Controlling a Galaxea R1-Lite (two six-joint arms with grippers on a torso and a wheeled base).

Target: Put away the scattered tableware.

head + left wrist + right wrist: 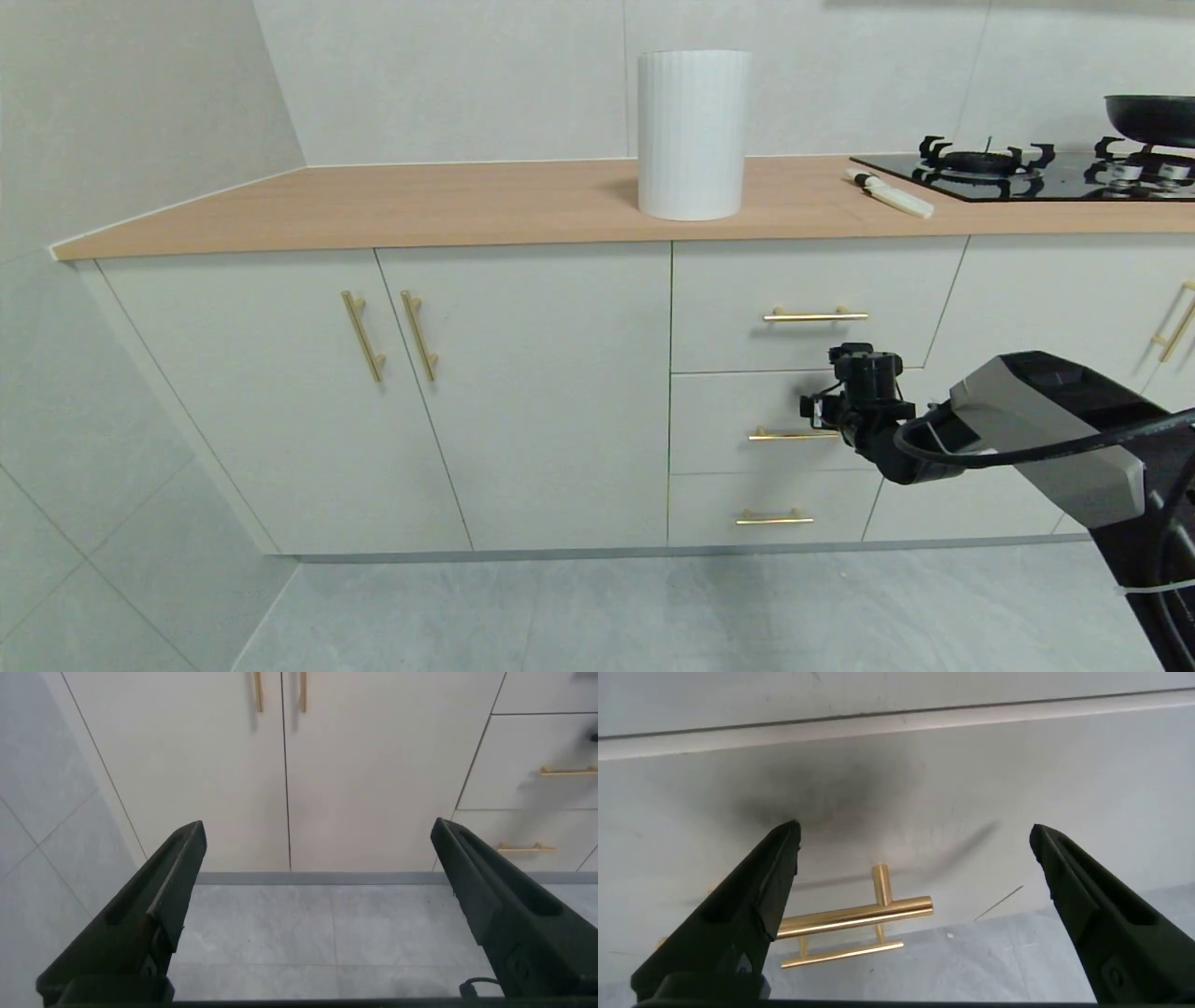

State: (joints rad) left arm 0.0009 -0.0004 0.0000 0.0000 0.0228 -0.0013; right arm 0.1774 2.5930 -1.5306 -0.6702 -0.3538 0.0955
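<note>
A pale utensil [889,193] lies flat on the wooden counter [420,201], at about two o'clock in the head view, with nothing touching it. Just beside it, toward its three o'clock, is the black stove [1036,177], and a dark pan [1153,117] sits on a burner farther out the same way. Toward the utensil's nine o'clock, well apart, a tall white ribbed canister [692,135] stands upright on the counter. Below the counter, at the utensil's six o'clock, is a stack of three closed drawers, each with a gold bar. The right gripper [845,397] hangs in front of the middle drawer [738,401], near its handle [784,435]. Its fingers are spread wide apart and hold nothing, and in the right wrist view the handle's end lies beyond the gap between them. At the drawers' nine o'clock are two closed cupboard doors [523,392]. The left gripper [318,829] is low before those doors, over the grey floor [308,933], its fingers likewise wide apart and empty.
</note>
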